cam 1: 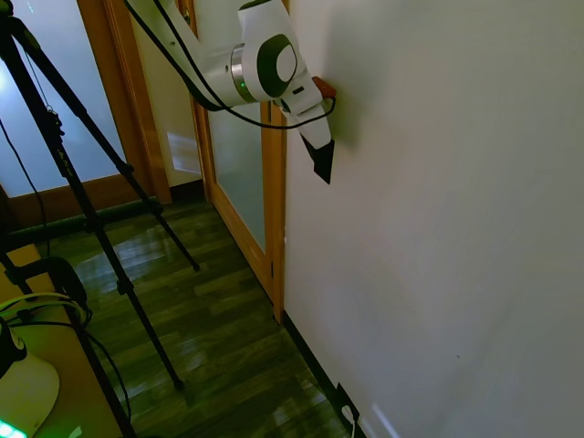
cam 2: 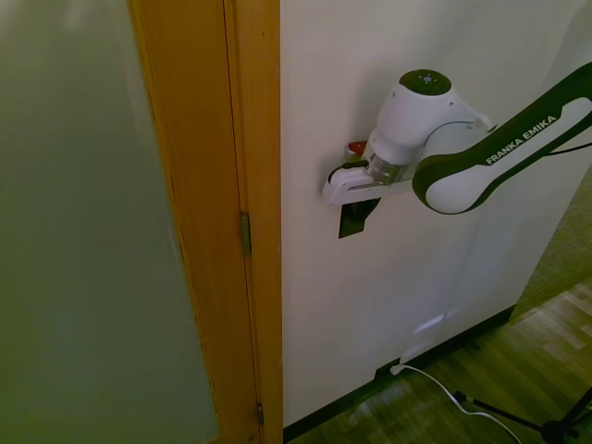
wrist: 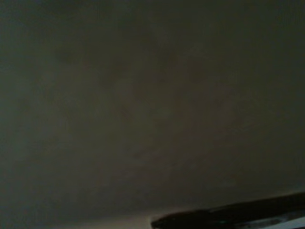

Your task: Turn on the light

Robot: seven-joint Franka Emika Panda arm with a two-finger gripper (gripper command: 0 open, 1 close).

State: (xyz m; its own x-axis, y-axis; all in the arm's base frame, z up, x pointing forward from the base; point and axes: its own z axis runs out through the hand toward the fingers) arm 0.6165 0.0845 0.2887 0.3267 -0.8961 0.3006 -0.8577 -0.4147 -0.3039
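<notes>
Pressing close against the white wall [cam 2: 370, 305] at upper centre of the second exterior view, the gripper [cam 2: 356, 185] hides most of the black switch [cam 2: 356, 220]; finger spacing cannot be told. The wrist view is seemingly blank wall.

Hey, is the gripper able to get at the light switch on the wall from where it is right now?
Probably yes. The gripper is already pressed close against the white wall, right at the black switch plate beside the wooden door frame. Nothing stands between them, though actual contact isn't visible.
</notes>
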